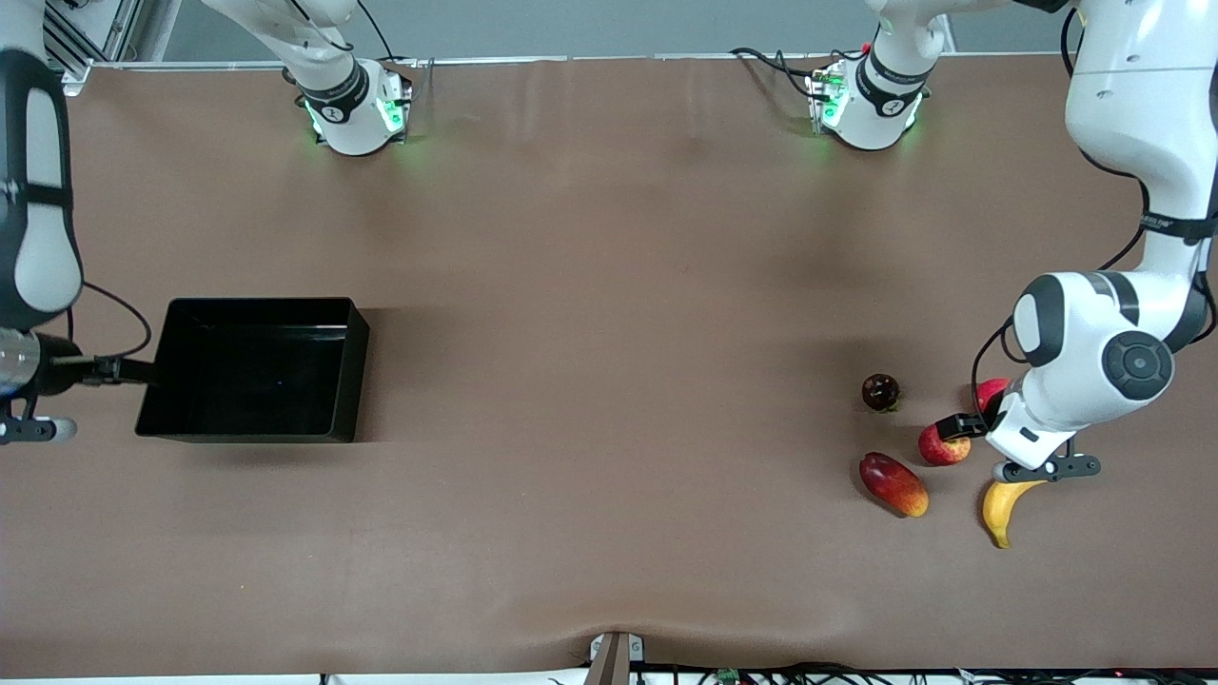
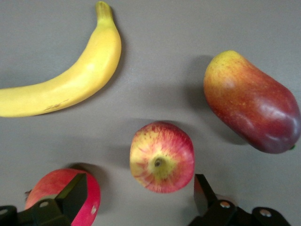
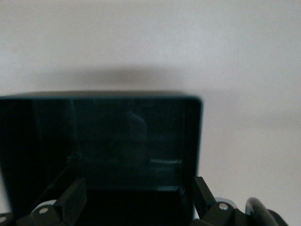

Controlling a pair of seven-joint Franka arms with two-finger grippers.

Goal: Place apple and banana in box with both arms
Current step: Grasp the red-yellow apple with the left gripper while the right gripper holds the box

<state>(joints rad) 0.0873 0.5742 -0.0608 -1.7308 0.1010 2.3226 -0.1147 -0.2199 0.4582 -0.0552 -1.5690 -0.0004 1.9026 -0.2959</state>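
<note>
Front view: the left gripper (image 1: 963, 425) hovers over the apple (image 1: 942, 445); the banana (image 1: 1004, 508) lies nearer the camera. The box (image 1: 252, 369) is empty, at the right arm's end.

Left wrist view: fingers (image 2: 73, 195) spread wide, straddling the apple for a grasp.

Right wrist view: the right gripper (image 3: 134, 200), spread, hangs well above the box.

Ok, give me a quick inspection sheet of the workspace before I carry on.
Surface: brown table, bare in the middle.
Job's things: apple and banana on the table at the left arm's end; box empty at the right arm's end.
Clutter: mango, red fruit, dark fruit.
Grippers: left gripper open over the apple; right gripper open well above the box.
Cables: along the table edges.
Surroundings: nothing seen.
</note>
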